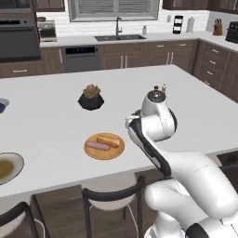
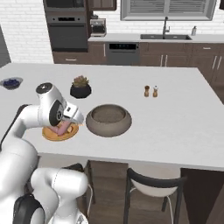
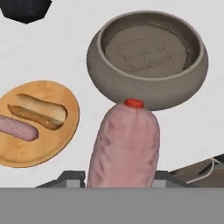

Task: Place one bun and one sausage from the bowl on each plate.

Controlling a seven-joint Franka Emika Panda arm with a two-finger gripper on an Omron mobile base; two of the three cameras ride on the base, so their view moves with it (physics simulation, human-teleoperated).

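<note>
Sausage (image 3: pixel 124 148) in the pincer (image 3: pixel 118 177) is clear of the bowl (image 3: pixel 146 83) rim.

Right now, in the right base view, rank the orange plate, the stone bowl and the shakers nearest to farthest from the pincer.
1. Orange plate, right at the pincer and its sausage.
2. Stone bowl, just right of it.
3. Shakers, far right, further back.

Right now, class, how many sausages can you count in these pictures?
2. One sausage lies on the orange plate beside the bun; the other sausage is held between the fingers.
</note>
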